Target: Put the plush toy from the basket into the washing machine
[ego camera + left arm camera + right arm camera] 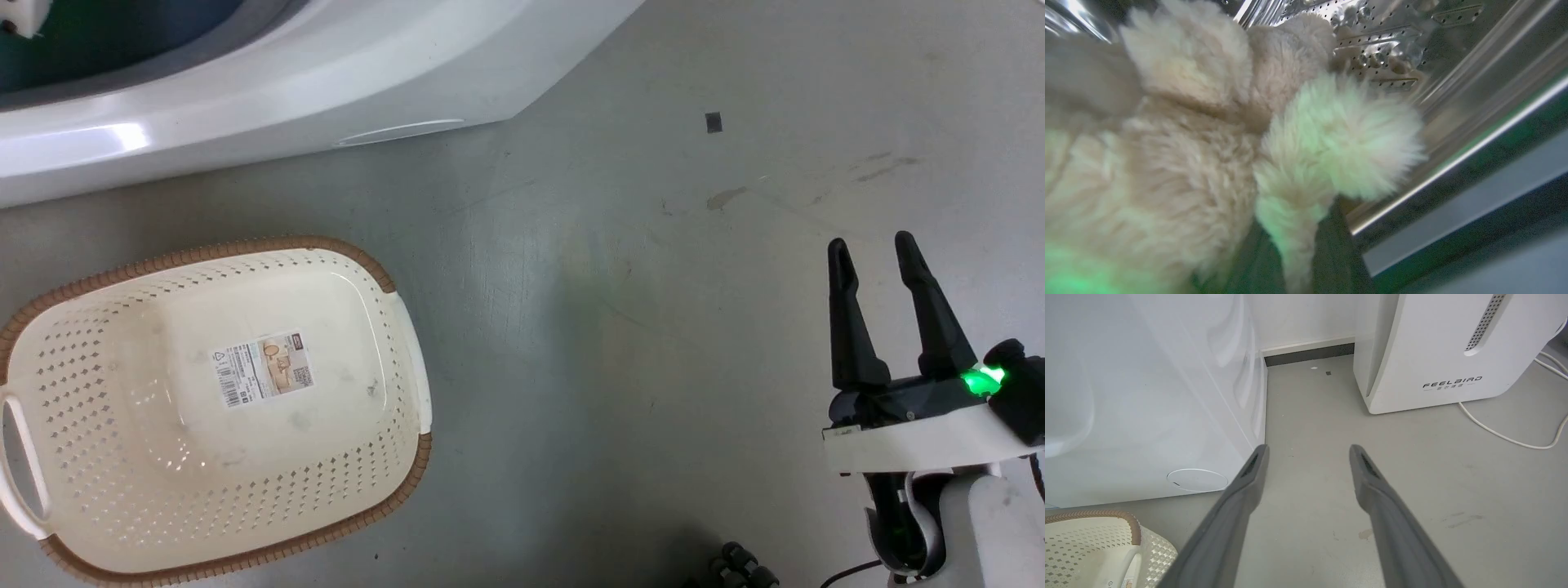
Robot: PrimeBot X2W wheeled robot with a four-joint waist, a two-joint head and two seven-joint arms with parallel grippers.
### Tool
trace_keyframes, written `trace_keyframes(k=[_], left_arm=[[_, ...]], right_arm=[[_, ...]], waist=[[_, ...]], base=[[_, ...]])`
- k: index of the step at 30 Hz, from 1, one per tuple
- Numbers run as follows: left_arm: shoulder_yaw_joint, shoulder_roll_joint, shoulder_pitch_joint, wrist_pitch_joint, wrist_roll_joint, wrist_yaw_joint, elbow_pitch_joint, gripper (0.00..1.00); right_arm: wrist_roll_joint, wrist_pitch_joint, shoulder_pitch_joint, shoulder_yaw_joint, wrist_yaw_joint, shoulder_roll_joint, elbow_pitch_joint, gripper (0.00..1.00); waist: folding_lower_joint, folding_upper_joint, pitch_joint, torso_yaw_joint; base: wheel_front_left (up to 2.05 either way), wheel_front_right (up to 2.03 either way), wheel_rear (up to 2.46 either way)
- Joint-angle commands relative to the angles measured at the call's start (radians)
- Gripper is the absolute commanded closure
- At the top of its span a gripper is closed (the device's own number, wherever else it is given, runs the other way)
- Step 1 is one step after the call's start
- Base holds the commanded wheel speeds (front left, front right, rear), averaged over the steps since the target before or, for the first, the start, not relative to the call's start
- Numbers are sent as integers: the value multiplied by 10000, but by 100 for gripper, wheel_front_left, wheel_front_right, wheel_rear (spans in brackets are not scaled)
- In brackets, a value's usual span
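Three views, itemised.

Head view:
- The basket sits on the floor at near left. It holds nothing but the sticker on its inner bottom.
- The washing machine runs along the far left, just beyond the basket, showing its white front and the grey edge of its porthole.
- The right end effector is at near right, well apart from the basket. Its fingers are spread and it carries nothing.

Left wrist view:
- The plush toy lies close against the lens as cream shaggy fur, resting against the perforated steel drum.
- One fluffy limb hangs toward the drum's bright lip and the grey gasket.
- The left end effector has its fingers partly hidden by fur, but it is clamped on the toy.

Right wrist view:
- The right end effector's two fingers are set wide over bare floor.
- The washing machine's side panel is at left and a corner of the basket is at near left.
- The FEELBIRD appliance stands at far right with a white cable trailing beside it.

Hazards, as judged:
- The toy looks to sit near the drum mouth, so letting go there could let it slide out over the gasket.
- The long fur may catch on the fingers and be dragged back out on withdrawal.
- The hanging limb could be pinched by the door.
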Motion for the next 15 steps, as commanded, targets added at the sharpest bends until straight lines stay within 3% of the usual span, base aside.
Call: trace_keyframes(k=[1, 4, 5, 6, 15], left_arm=[[-214, 118, -203, 64, -313, -29, 63, 100], [-613, 259, -416, -169, -665, -29, 191, 100], [-693, 276, -466, -378, -693, -30, 271, 61], [-777, 271, -494, -597, -677, -30, 382, 0], [-822, -412, 190, -2635, -902, 129, 1793, 0]], right_arm=[[14, -47, -199, 25, -9, -4, -75, 0], [19, -47, -257, 67, -9, -4, -50, 0], [21, -47, -272, 76, -9, -4, -36, 0], [19, -47, -285, 78, -9, -4, -22, 0], [-152, -47, -229, -120, -9, -4, 124, 0]], waist=[[-1, 0, 50, 16], [-1, 0, 43, 31], [-1, 0, 16, 42], [-1, 0, -26, 59], [-1, 0, -1107, 367]], base=[[0, 0, 0], [0, 0, 0], [0, 0, 0], [0, 0, 0], [0, 0, 0]])
